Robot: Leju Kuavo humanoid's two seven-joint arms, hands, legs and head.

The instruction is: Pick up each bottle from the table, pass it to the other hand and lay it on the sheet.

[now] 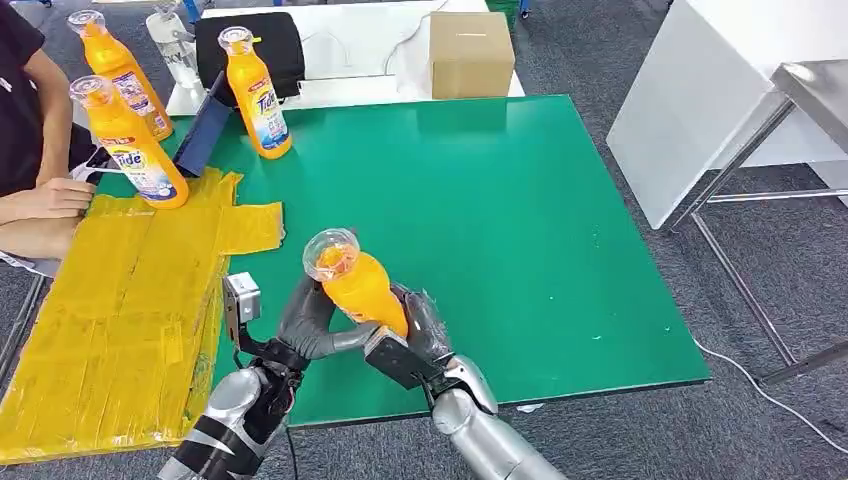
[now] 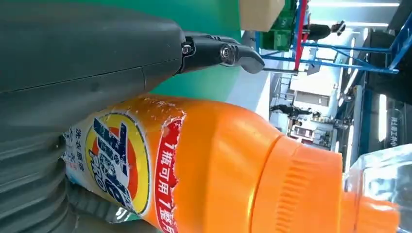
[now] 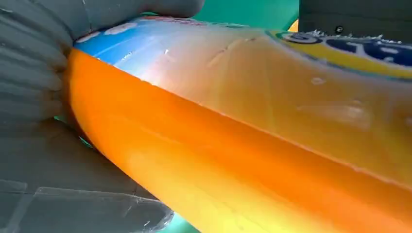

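Head view: both the left hand [image 1: 305,322] and right hand [image 1: 420,330] clasp the orange bottle [image 1: 358,285] between them; the left should tighten before the right lets go.

Grey carpet floor [image 1: 600,440] all round green-topped table [image 1: 520,220]. Behind table: white bench [image 1: 350,50] w/ cardboard box [image 1: 470,55] and black bag [image 1: 275,40]. Right of table: white cabinet [image 1: 700,100], metal-framed stand [image 1: 800,110], white cable [image 1: 770,395] on floor.

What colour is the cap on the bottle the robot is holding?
The cap is clear, see-through plastic over an orange neck on the orange bottle. The head view shows it best.
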